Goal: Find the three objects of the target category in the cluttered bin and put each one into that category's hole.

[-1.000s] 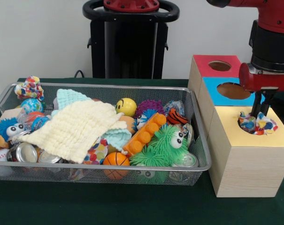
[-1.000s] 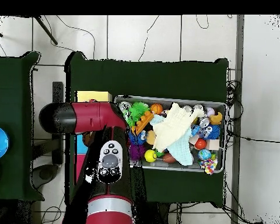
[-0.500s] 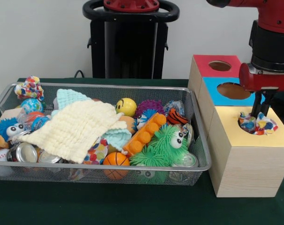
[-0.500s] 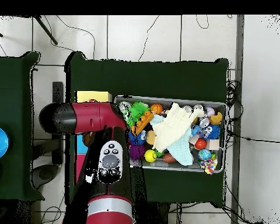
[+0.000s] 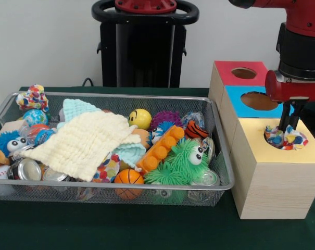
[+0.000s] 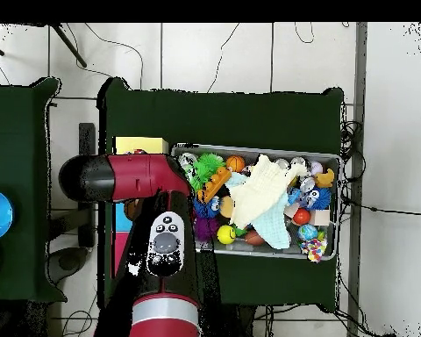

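Note:
A cloth with coloured spots (image 5: 298, 139) sits bunched in the round hole of the yellow-topped box (image 5: 272, 172), its top still sticking out. My gripper (image 5: 288, 126) reaches down onto that cloth from above; whether it holds it I cannot make out. In the overhead view the arm (image 6: 166, 241) hides the gripper and most of the boxes. A matching spotted cloth (image 5: 33, 98) lies at the far left corner of the wire bin (image 5: 222, 156), also seen as the spotted cloth (image 6: 315, 253). A cream cloth (image 5: 82, 140) covers the bin's left middle.
Behind the yellow box stand a blue-topped box (image 5: 235, 99) and a red-topped box (image 5: 225, 70), each with a hole. The bin holds teal cloths (image 5: 76, 108), balls, cans, an orange block (image 5: 160, 151) and a green furry toy (image 5: 180, 164).
The gripper has stayed still over the yellow box's hole. The spotted cloth has barely moved and the bin is unchanged.

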Robot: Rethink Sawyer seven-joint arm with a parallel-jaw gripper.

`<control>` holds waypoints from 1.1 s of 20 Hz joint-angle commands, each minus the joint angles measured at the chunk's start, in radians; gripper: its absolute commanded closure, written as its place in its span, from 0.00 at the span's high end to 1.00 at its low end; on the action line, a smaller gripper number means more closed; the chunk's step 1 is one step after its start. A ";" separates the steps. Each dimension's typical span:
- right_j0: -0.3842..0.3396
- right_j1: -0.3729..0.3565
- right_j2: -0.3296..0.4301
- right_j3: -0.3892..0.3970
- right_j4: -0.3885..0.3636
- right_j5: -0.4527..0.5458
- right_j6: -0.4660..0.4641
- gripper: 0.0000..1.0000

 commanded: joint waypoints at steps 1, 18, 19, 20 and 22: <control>-0.039 0.153 0.085 0.119 -0.069 -0.230 0.105 0.00; -0.097 0.104 0.153 0.185 -0.078 -0.273 0.048 0.00; -0.095 0.104 0.153 0.185 -0.079 -0.280 0.054 0.00; -0.096 0.102 0.155 0.188 -0.079 -0.288 0.059 0.00; -0.092 0.104 0.151 0.181 -0.081 -0.281 0.065 0.00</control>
